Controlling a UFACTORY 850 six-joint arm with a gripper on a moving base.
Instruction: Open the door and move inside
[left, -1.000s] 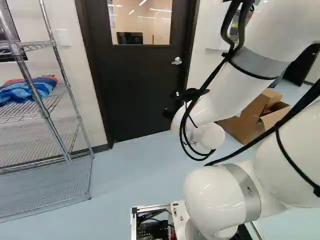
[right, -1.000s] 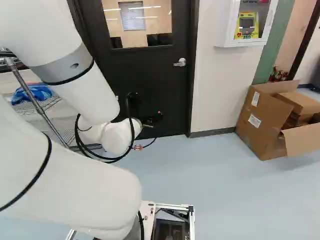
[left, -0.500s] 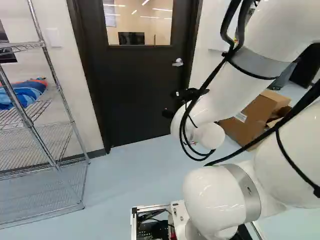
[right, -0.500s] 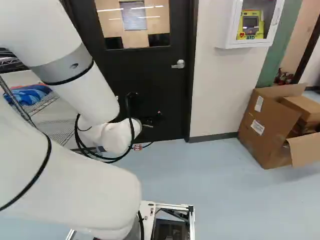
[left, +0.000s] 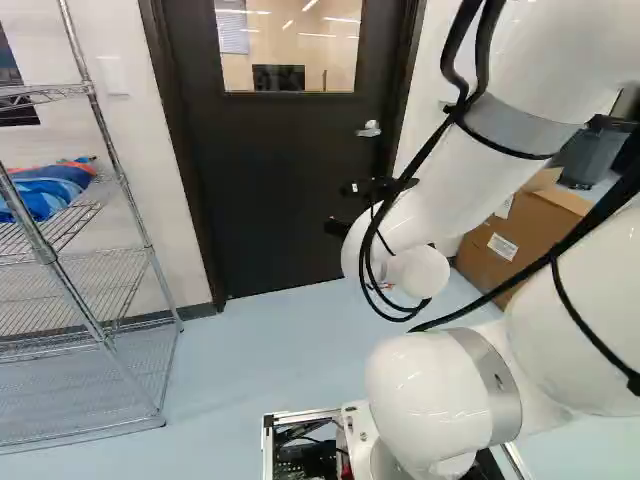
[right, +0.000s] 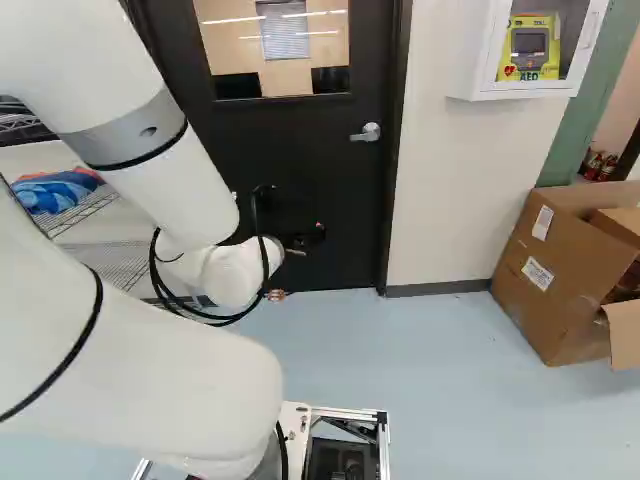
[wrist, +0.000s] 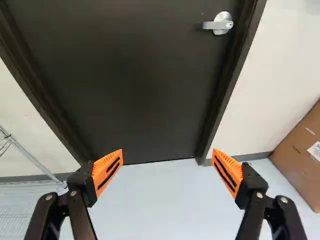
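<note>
In the right base view my gripper (right: 305, 238) shows dark against the door, at the end of the arm; in the left base view its black parts (left: 355, 208) show beside the wrist. The wrist view has the gripper (wrist: 167, 167) open, its orange-padded fingers wide apart with nothing between them. The dark door (right: 310, 170) stands closed in its frame, with a window in its upper half. Its silver lever handle (right: 367, 132) sits near the frame, on the side of the cardboard box. In the wrist view the handle (wrist: 218, 23) lies ahead of the gripper, apart from both fingers.
A wire shelf rack (left: 100, 255) with blue cloth (left: 50, 187) stands against the wall left of the door. Right of the door are a white wall cabinet (right: 470, 60) holding a yellow device, and an open cardboard box (right: 570, 260) on the floor (right: 440, 400).
The base has moved: lately the door, handle and box have shifted rightward in both base views, and the rack stands nearer. The arm holds its pose against its lowest joint.
</note>
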